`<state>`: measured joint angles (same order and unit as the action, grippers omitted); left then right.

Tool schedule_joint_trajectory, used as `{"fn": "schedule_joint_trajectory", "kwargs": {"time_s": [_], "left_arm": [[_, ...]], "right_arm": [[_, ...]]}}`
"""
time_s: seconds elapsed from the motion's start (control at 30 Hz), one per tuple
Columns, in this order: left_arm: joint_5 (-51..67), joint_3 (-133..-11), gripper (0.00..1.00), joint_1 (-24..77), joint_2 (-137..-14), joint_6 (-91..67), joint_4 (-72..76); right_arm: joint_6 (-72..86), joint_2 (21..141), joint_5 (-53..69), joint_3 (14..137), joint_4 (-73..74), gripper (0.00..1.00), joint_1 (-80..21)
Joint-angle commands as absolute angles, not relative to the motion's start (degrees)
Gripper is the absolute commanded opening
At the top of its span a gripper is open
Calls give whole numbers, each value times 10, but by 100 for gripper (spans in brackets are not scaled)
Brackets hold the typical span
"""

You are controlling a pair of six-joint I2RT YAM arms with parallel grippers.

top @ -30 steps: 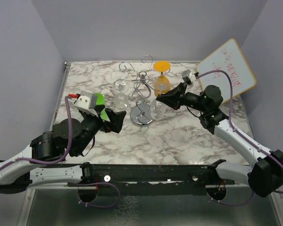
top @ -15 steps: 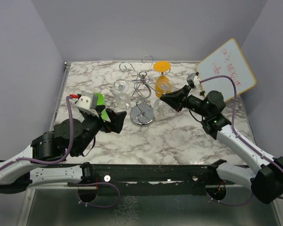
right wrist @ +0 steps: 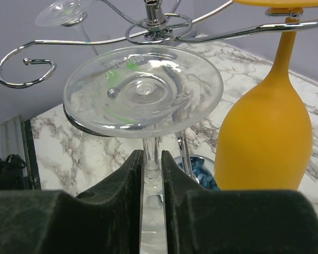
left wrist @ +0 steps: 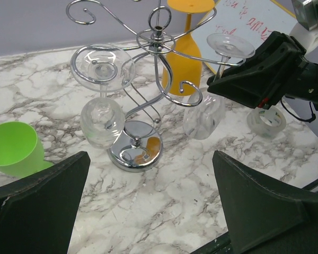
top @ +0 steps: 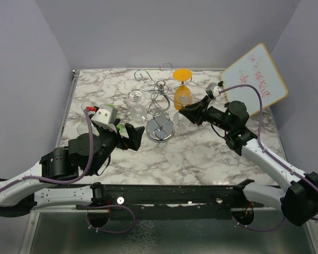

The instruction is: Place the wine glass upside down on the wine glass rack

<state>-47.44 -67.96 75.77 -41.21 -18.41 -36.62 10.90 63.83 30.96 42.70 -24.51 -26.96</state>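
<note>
The wine glass [right wrist: 143,90] hangs upside down on the right side of the rack [left wrist: 158,39], its foot lying over a curled arm just in front of an orange glass [right wrist: 265,132]. The right gripper [right wrist: 152,159] has its jaws narrowly parted, one on each side of the stem just below the foot, though I cannot tell whether they pinch it. The left gripper [top: 132,136] hangs wide open and empty above the surface [top: 201,153], facing the rack's left side.

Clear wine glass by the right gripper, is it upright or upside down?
Upside down: the glass has its foot up in a rack curl, bowl hanging below.
</note>
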Motion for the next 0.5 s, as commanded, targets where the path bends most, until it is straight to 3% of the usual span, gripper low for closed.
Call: {"fn": "schedule_joint_trajectory", "kwargs": {"time_s": [0.0, 0.23, 0.47], "left_arm": [[-485, -675, 99, 760, -411, -172, -379], [-505, -700, 99, 760, -422, -165, -378], [-508, -727, 99, 760, -470, -134, -378]], "right_arm": [[86, 642, 324, 430, -240, 26, -270], [97, 615, 332, 430, -209, 55, -270], [103, 543, 323, 412, -157, 66, -270]]}}
